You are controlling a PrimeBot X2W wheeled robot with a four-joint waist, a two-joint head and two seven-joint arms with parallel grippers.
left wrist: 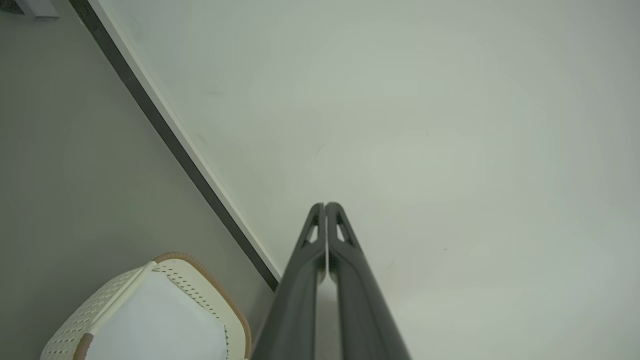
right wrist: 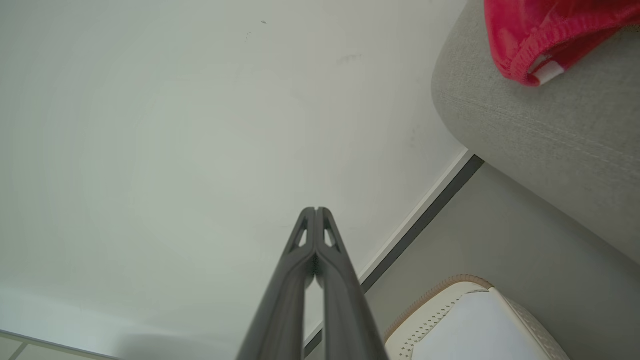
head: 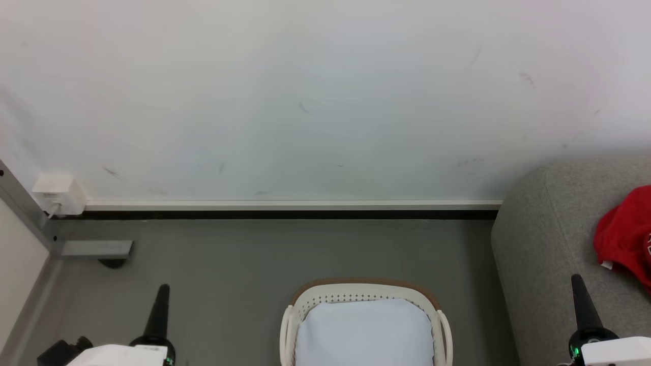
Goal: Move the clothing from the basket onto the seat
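The left gripper (left wrist: 325,206) is clenched, its two dark fingers pressed together from the tips down, and it points at the pale wall (head: 305,101) above the dark skirting strip (head: 285,214). The right gripper (right wrist: 316,210) is likewise closed tip to tip, with a narrow slit between the fingers lower down, and aims at the same wall. In the head view each gripper rises from a bottom corner, the left over the grey floor (head: 229,254) and the right in front of the sofa's edge. Between them, at the bottom middle, stands the white perforated laundry basket (head: 363,283) with its brown woven-look rim; a white cloth lies in it and hides its bottom. The red clothing (head: 625,234) lies bunched on the light-grey sofa (head: 549,244) at the right edge, well apart from the basket, and a white tag shows at its lower hem. The right wrist view shows its gathered red hem lying back from the sofa's rounded edge. At the far left a white box (head: 56,193) is fixed to the wall by a grey metal frame (head: 96,248).
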